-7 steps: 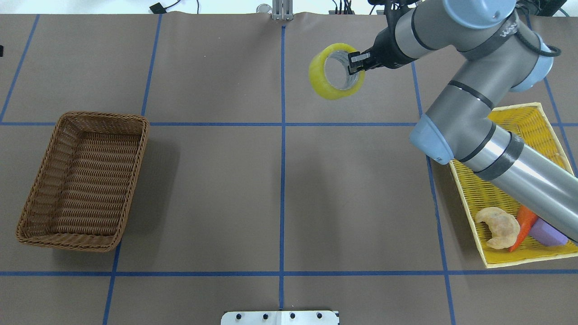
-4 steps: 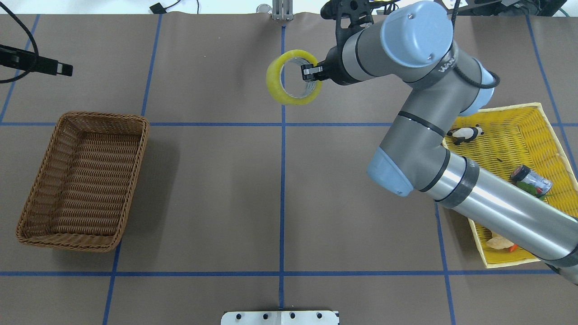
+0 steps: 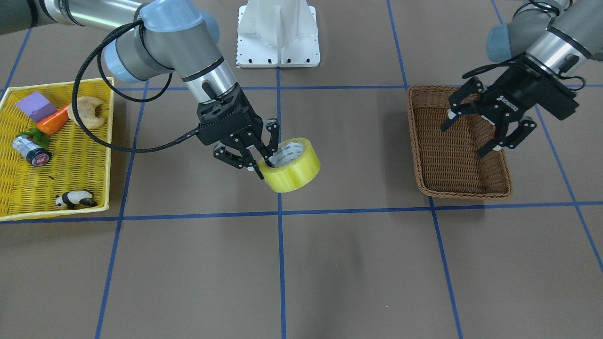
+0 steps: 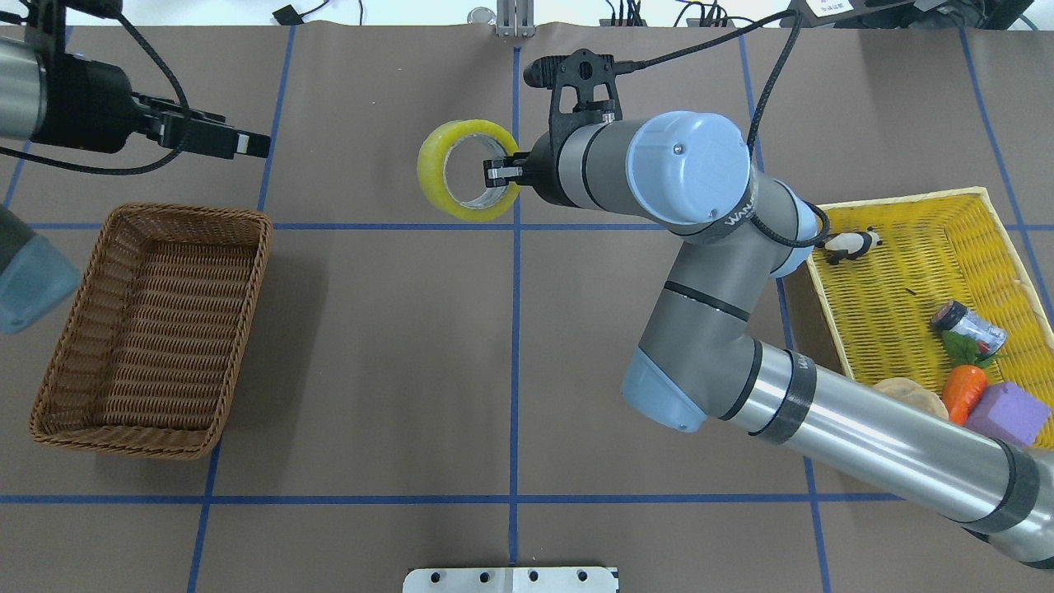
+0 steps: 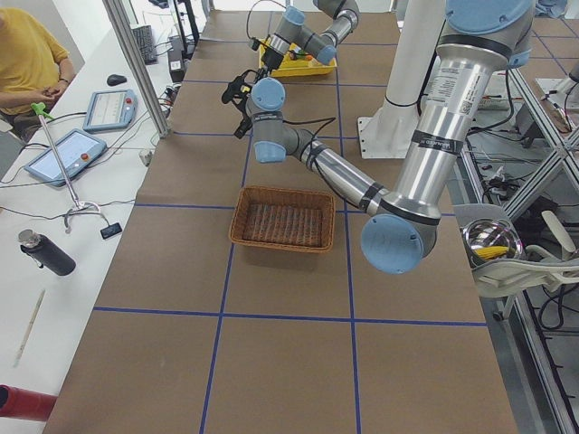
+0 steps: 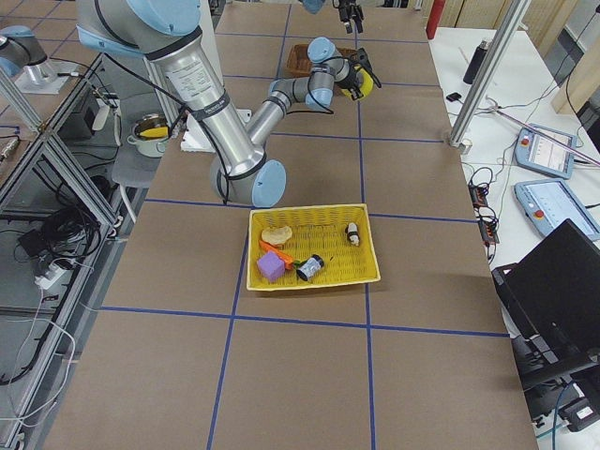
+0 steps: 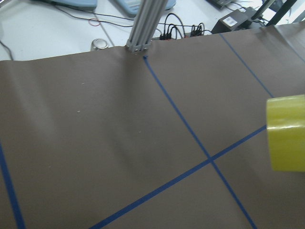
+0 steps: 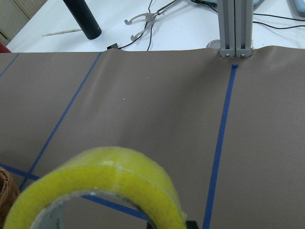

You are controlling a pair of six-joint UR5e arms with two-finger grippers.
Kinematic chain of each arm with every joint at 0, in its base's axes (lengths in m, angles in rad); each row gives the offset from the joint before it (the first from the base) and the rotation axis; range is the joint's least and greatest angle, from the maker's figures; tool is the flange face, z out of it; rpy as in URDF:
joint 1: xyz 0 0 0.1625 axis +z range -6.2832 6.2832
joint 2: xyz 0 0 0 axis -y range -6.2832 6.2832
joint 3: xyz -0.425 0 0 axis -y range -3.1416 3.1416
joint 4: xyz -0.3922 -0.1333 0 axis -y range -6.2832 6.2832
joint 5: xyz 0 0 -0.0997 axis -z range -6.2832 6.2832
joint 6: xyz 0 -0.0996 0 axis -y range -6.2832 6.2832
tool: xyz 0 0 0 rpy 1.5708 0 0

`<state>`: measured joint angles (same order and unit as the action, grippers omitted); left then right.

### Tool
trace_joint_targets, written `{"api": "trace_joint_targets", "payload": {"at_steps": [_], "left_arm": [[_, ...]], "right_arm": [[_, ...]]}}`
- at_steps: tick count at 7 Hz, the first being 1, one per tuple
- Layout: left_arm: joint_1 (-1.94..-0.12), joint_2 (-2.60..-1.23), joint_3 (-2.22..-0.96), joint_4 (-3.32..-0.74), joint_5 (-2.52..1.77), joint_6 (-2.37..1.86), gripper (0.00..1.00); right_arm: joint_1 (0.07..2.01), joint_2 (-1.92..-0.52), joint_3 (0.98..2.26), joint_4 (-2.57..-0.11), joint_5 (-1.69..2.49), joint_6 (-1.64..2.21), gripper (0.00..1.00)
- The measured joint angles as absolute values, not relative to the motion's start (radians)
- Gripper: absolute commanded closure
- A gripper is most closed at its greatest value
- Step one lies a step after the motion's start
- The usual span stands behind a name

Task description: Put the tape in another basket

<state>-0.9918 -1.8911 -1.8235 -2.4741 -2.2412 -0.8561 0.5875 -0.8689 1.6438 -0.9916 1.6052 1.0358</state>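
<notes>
The yellow-green tape (image 4: 430,169) hangs in the air just left of the table's centre line, at the far side. My right gripper (image 4: 498,171) is shut on its wall, one finger inside the core; the front-facing view shows this too, gripper (image 3: 264,168) and tape (image 3: 294,172). The roll fills the bottom of the right wrist view (image 8: 105,181) and shows at the right edge of the left wrist view (image 7: 286,138). The brown wicker basket (image 4: 189,212) stands empty at the left. My left gripper (image 3: 464,140) is open and empty, raised near the basket's far end (image 4: 251,146), pointing towards the tape.
A yellow tray (image 4: 906,198) at the right holds a toy panda (image 4: 852,244), a dark cylinder (image 4: 967,325), a carrot (image 4: 963,391), a purple block (image 4: 1009,413) and a croissant. An aluminium post (image 4: 515,21) stands at the far edge.
My right arm has carried the tape leftwards, across the centre line. My left arm has come in from the left towards the tape.
</notes>
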Motion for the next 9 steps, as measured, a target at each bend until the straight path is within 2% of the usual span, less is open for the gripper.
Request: {"api": "trace_joint_targets", "payload": {"at_steps": [3,9], "left_arm": [[-0.902,-1.974,-1.808,-2.487,-2.238,-0.965,0.02],[-0.875,-2.006,-1.719,-2.568,-2.238,-0.966,0.02]], "right_arm": [[0.542,-0.838,1.641,-0.978,1.552,1.037,1.0],[0.506,-0.824,1.65,-0.946,1.543,1.036,1.0]]}}
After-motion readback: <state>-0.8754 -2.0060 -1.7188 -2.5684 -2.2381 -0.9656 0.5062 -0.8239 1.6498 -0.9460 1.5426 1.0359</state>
